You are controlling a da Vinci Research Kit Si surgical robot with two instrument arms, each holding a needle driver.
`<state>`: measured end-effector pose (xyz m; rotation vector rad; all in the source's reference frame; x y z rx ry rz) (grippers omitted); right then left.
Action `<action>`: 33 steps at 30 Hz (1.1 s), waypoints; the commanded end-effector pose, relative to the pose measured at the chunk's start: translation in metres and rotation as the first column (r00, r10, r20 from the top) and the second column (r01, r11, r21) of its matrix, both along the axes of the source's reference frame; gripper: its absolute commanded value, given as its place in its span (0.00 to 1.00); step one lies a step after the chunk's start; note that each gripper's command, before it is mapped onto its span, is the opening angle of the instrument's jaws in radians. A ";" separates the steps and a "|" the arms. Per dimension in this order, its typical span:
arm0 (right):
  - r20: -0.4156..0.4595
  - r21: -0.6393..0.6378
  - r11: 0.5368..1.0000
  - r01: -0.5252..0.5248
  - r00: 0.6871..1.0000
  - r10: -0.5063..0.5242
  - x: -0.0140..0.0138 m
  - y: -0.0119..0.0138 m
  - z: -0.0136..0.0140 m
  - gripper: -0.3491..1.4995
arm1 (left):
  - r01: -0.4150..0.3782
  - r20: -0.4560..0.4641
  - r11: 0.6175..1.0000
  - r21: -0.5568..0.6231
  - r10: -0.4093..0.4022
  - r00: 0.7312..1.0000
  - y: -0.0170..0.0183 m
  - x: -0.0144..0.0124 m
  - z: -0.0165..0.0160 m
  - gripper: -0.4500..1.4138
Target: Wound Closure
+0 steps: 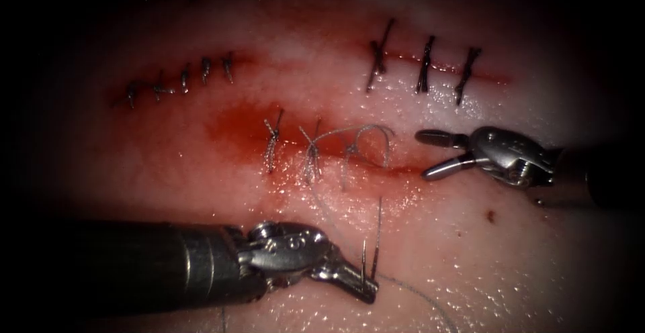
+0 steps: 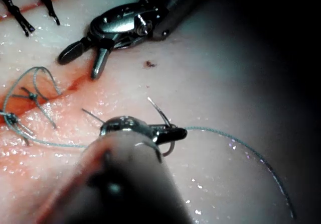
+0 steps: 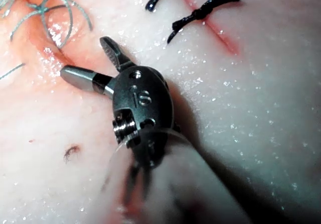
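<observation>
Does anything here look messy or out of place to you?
One thing: a loose loop of thread stands up slack over the cut, unlike the tight stitches beside it. The left tool holds the needle clear of the tissue; the right tool holds nothing.

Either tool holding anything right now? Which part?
Left tool grips the needle near mid-curve, both ends sticking up, clear of the tissue. Right tool is open, holding nothing.

On the dark metal head of your right tool (image 3: 143, 101), just behind the jaws, you can read stamped letters; they look like "IS". Nothing else can be read.
</observation>
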<state>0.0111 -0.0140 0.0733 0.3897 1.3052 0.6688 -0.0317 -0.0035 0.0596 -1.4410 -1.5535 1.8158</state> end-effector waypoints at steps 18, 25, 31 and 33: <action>0.101 -0.161 0.973 0.167 0.983 -0.152 0.0059 -0.0030 -0.0058 0.64 | 0.230 0.161 0.887 -0.400 -0.179 0.971 -0.0036 0.0029 -0.0159 0.00; 0.113 -0.175 0.966 0.188 0.979 -0.170 0.0077 -0.0038 -0.0049 0.53 | 0.250 0.183 0.853 -0.458 -0.185 0.966 -0.0044 0.0037 -0.0207 0.00; 0.129 -0.175 0.958 0.226 0.970 -0.206 0.0087 -0.0045 -0.0041 0.26 | 0.257 0.184 0.838 -0.481 -0.190 0.964 -0.0047 0.0048 -0.0233 0.00; 0.151 -0.169 0.954 0.249 0.963 -0.224 0.0089 -0.0048 -0.0034 0.22 | 0.260 0.186 0.830 -0.493 -0.191 0.964 -0.0048 0.0052 -0.0241 0.00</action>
